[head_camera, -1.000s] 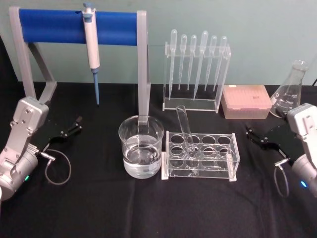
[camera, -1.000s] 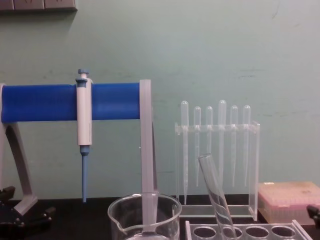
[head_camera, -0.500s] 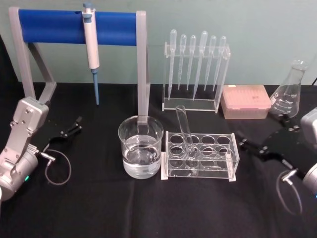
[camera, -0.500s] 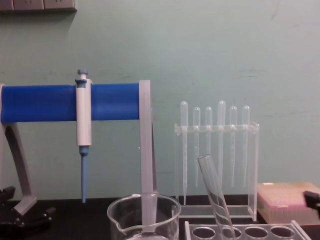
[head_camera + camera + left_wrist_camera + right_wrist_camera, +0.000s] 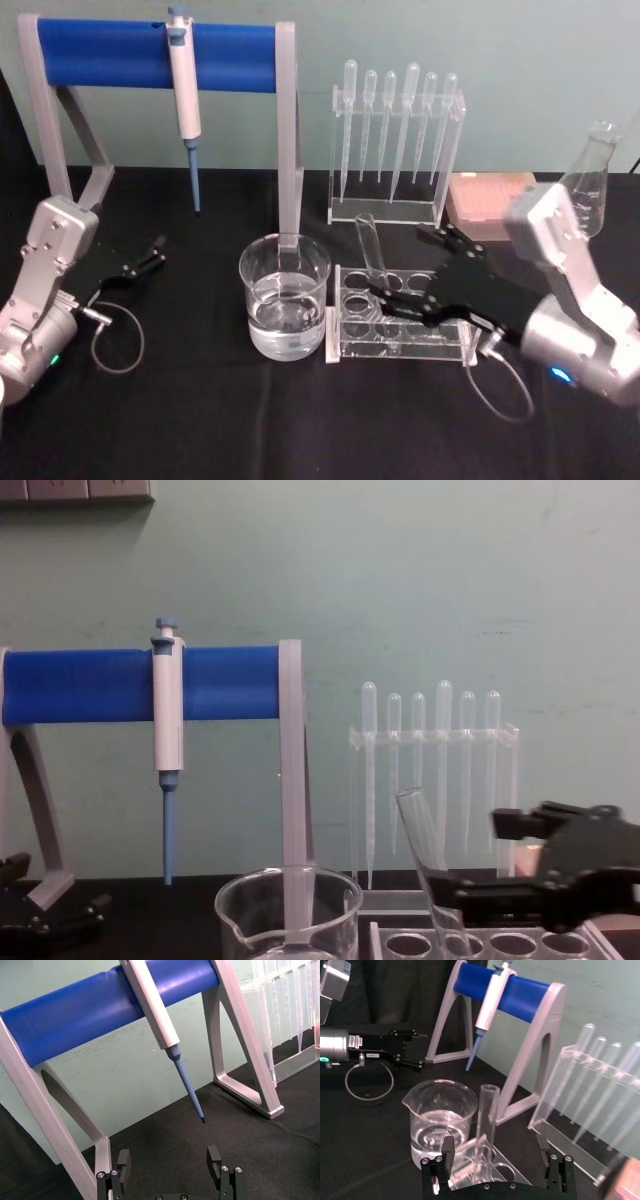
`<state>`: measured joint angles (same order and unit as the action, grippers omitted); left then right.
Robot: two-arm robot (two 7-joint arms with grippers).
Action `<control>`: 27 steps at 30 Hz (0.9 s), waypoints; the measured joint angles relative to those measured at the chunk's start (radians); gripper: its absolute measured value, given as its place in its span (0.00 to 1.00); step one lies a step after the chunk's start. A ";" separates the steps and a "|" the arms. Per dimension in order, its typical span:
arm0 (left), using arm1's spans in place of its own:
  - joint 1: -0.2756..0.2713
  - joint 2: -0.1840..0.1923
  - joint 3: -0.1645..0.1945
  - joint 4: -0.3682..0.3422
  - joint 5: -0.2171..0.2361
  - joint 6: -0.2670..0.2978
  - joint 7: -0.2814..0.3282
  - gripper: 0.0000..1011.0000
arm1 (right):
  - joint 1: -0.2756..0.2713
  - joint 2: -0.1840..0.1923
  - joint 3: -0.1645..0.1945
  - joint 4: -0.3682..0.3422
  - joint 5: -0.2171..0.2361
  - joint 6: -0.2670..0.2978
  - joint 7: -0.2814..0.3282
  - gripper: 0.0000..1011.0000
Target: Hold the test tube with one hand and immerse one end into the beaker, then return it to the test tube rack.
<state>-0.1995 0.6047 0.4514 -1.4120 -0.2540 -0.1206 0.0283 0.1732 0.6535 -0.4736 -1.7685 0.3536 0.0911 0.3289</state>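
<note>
One black boxy right gripper [image 5: 398, 266], jaws apart, newly arrived from the right, just beside the clear glass test tube [image 5: 371, 252] leaning in its transparent rack [image 5: 345, 345] near the wide glass beaker [image 5: 285, 295], grasp pending; left gripper [image 5: 150, 255] parked, fingers apart.

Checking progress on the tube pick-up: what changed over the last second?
The right pincer swung in from the right side toward the test tube, open, not yet gripping it. Test tube in its rack, beaker and parked left pincer stayed put.

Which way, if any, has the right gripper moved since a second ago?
Yes: the right gripper swung left, from beside the flask to over the rack.
</note>
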 joint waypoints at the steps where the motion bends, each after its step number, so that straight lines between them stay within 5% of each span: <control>1: 0.000 0.000 0.000 0.000 0.000 0.000 0.000 0.99 | 0.025 -0.021 -0.012 0.017 -0.005 0.017 0.013 0.99; 15: 0.000 0.000 0.000 0.000 0.000 0.000 0.000 0.99 | 0.156 -0.131 -0.068 0.132 -0.065 0.111 0.076 0.96; 27: 0.000 0.000 0.000 0.000 0.000 0.000 0.000 0.99 | 0.130 -0.170 -0.018 0.116 -0.057 0.150 0.074 0.61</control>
<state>-0.1996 0.6047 0.4514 -1.4120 -0.2539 -0.1205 0.0283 0.3031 0.4838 -0.4916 -1.6523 0.2967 0.2412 0.4024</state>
